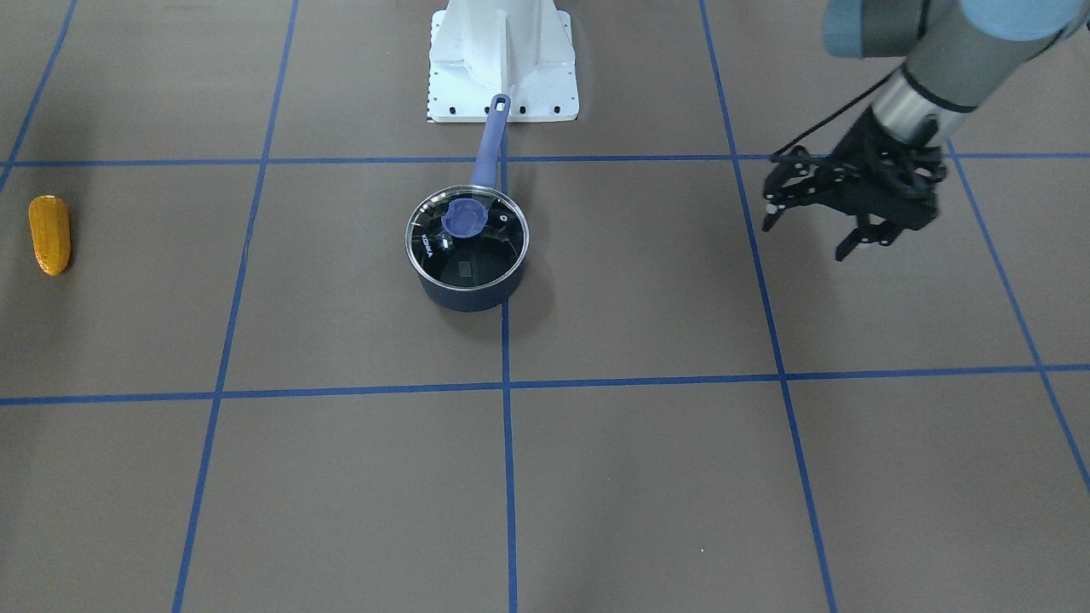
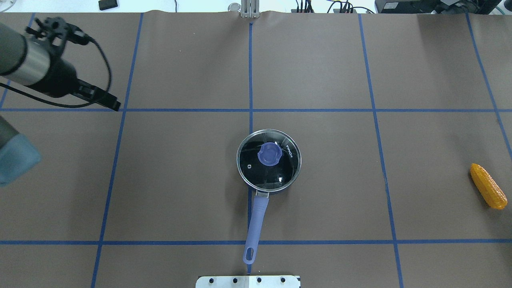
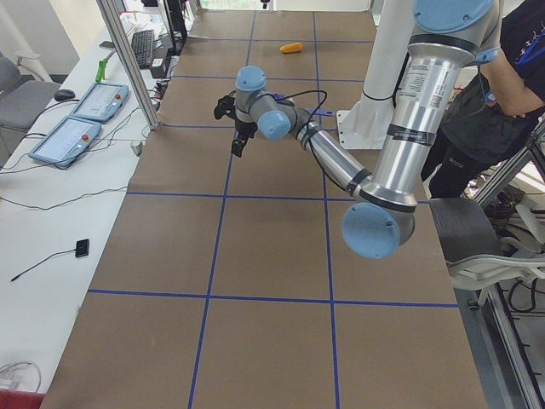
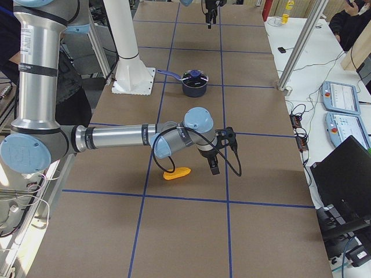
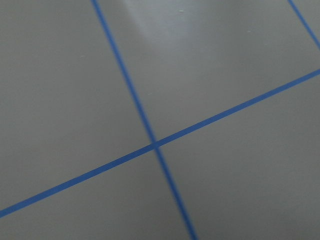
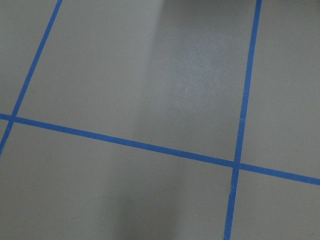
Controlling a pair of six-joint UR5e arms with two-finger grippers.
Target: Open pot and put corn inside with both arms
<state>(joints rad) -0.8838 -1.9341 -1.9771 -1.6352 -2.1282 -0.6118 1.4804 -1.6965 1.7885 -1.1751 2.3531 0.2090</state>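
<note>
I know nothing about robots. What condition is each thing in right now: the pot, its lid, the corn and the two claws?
pot: upright on the table, closed.
lid: seated on the pot.
corn: lying on its side on the table, not held.
left gripper: open, empty, above the table.
right gripper: near the corn, not touching it; open or shut cannot be told.

Bright even light; soft shadow by pot (image 1: 464, 298); left wrist cam blurry.
</note>
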